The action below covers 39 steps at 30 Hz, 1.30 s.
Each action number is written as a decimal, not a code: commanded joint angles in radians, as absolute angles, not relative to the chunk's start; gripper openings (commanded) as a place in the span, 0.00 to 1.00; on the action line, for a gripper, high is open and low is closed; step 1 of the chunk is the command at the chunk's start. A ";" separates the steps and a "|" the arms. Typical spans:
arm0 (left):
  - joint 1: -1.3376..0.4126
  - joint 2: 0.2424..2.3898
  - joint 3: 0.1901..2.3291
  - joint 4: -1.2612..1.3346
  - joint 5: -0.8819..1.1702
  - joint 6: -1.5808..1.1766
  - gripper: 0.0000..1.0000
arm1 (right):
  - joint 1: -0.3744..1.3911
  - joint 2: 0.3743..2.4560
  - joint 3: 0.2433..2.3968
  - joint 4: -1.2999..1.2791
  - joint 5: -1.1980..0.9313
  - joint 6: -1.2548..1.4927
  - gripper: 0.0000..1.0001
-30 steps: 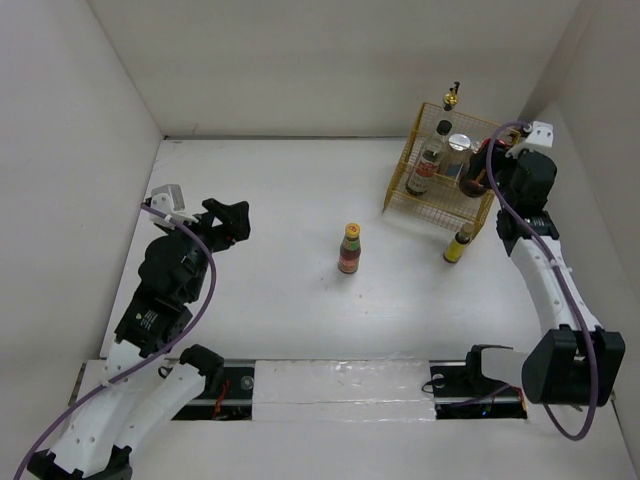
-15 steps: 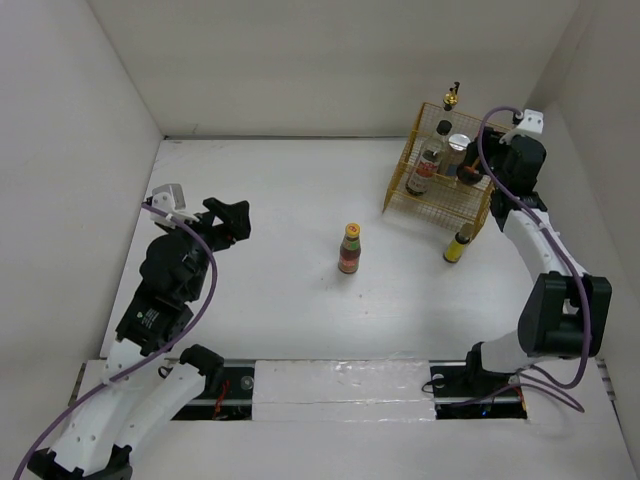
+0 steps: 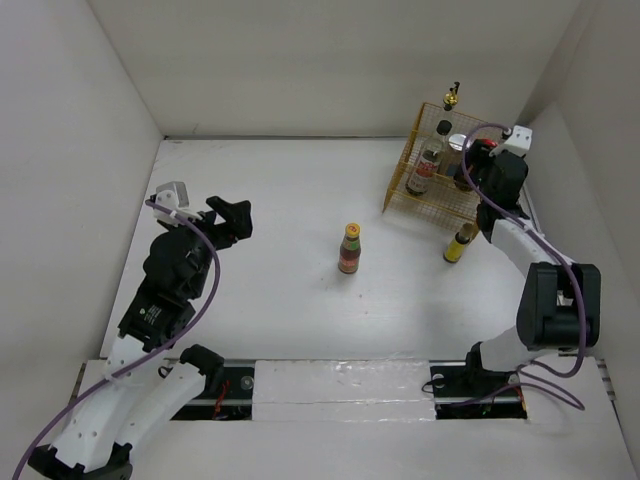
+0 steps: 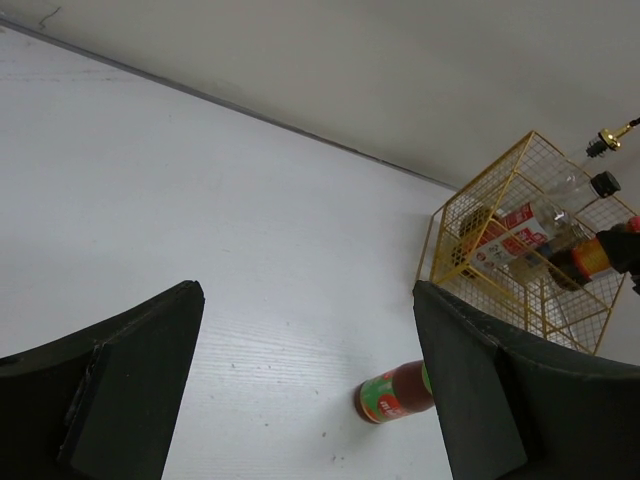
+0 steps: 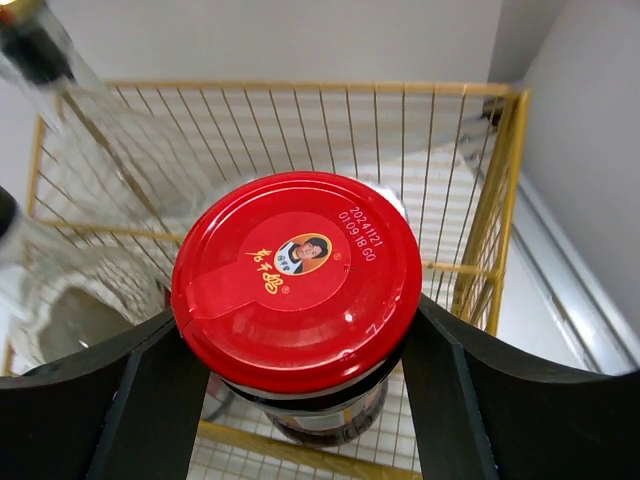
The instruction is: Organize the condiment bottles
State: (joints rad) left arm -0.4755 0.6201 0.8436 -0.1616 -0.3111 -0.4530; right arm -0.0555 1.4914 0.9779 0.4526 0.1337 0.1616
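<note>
Top external view: a white table (image 3: 300, 180) bounded by white walls, with a yellow wire rack (image 3: 418, 206) standing at about 1 o'clock of its surface.

The left gripper (image 3: 232, 222) hangs at 9 o'clock, well apart from every bottle. Its jaws are spread wide and hold nothing (the left wrist view shows table and, beyond, a bottle between the two dark fingers).

The right gripper (image 3: 478, 165) reaches into the rack's 3 o'clock side. Its fingers (image 5: 455, 400) are closed against opposite sides of the red-lidded jar (image 5: 297, 275), which sits upright inside the wire walls. Whether the jar's base rests on the rack floor cannot be told.

Also in the rack: a tall black-capped clear bottle (image 3: 431, 160) at its 9 o'clock side, a silver-lidded jar (image 3: 458, 143) just beside it, and a gold-spout bottle (image 3: 452, 98) at the 12 o'clock edge.

Outside the rack, one yellow-capped brown bottle (image 3: 350, 249) stands upright near the table's centre. A second yellow-capped brown bottle (image 3: 460, 243) stands just beside the rack's 5 o'clock corner.
</note>
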 commanded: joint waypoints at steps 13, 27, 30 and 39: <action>-0.471 0.621 0.842 -0.124 -0.307 -0.439 0.81 | -0.009 1.568 0.968 0.597 0.218 0.202 0.71; -0.471 0.612 0.842 -0.124 -0.298 -0.439 0.81 | 0.004 1.408 0.986 0.500 0.241 0.222 0.89; -0.471 0.612 0.842 -0.124 -0.298 -0.439 0.81 | 0.047 1.304 0.956 0.477 0.184 0.222 0.78; -0.471 0.591 0.842 -0.124 -0.307 -0.439 0.81 | 0.429 1.161 0.808 0.434 -0.215 0.157 0.61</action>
